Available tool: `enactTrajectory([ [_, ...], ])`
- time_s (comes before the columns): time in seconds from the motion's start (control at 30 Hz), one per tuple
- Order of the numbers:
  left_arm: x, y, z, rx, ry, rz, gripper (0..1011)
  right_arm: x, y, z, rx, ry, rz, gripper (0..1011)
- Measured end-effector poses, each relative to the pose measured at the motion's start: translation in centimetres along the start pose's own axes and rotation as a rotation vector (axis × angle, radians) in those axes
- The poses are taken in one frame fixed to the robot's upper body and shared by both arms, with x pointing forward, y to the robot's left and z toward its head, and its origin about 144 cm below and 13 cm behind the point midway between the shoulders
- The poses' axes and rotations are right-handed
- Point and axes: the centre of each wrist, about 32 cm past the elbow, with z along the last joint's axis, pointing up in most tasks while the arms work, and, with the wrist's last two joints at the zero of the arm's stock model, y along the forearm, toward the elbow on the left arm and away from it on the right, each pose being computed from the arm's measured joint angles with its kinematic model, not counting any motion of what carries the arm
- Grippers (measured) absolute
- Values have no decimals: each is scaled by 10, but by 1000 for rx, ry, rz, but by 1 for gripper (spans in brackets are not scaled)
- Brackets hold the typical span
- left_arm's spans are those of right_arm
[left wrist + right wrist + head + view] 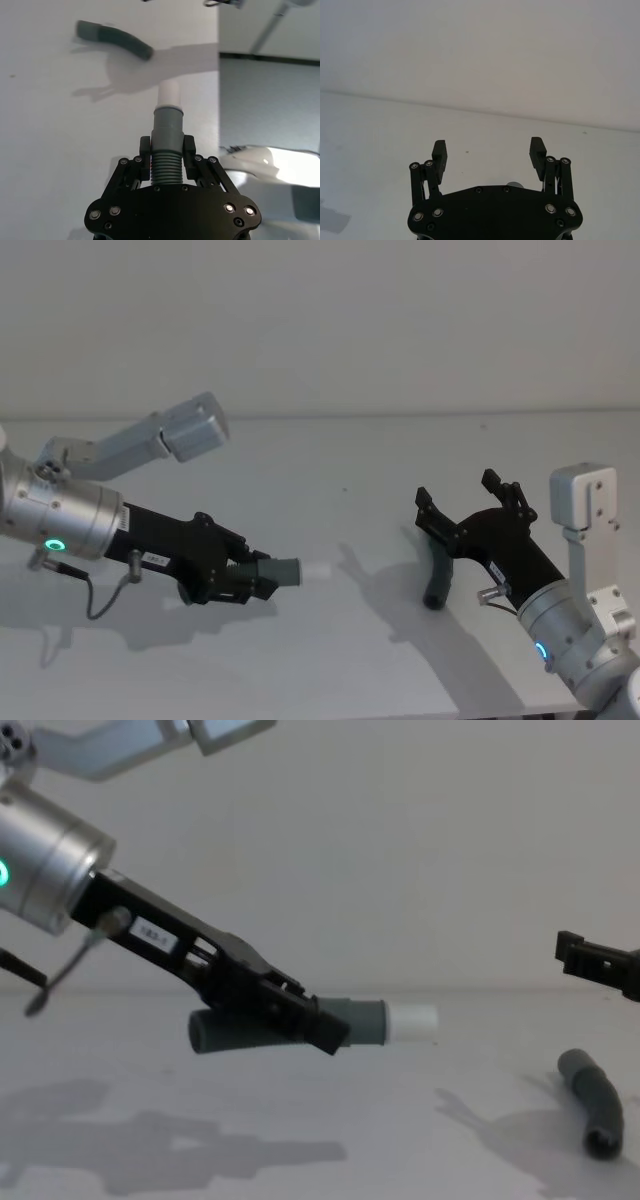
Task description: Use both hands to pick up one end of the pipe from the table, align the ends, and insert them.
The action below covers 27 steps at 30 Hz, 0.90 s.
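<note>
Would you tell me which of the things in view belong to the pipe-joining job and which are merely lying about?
Job: left gripper, shut on the ribbed hose piece with its white tube tip; second hose piece lying on the table; right gripper, open, over it.
Merely there: a small dark speck on the table; the wall behind.

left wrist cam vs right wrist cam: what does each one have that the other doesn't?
Left wrist, not right wrist: the left gripper shut on a ribbed hose piece, its white tube tip pointing ahead, and the second hose piece lying on the table. Right wrist, not left wrist: the right gripper, open and empty. Both: the white table.
</note>
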Motion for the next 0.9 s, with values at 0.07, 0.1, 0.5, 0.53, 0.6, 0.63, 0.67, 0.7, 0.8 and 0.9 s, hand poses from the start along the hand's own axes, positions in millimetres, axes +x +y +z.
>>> enactTrajectory([
  [0.07,3,4,3,14,-6,-40,344,0,0,0,0,0,0,1003],
  [0.1,4,6,5,21,-8,-50,344,0,0,0,0,0,0,1003],
  [0.5,14,29,12,63,-18,-153,344,0,0,0,0,0,0,1003],
  [0.53,15,31,12,65,-18,-155,344,0,0,0,0,0,0,1003],
  [0.6,15,34,12,66,-18,-161,344,0,0,0,0,0,0,1003],
  [0.63,16,35,12,67,-18,-161,344,0,0,0,0,0,0,1003],
  [0.67,16,37,12,67,-18,-161,344,0,0,0,0,0,0,1003],
  [0.7,16,38,11,68,-18,-161,344,0,0,0,0,0,0,1003],
  [0.8,17,41,10,66,-18,-160,344,0,0,0,0,0,0,1003],
  [0.9,17,43,9,64,-17,-156,344,0,0,0,0,0,0,1003],
])
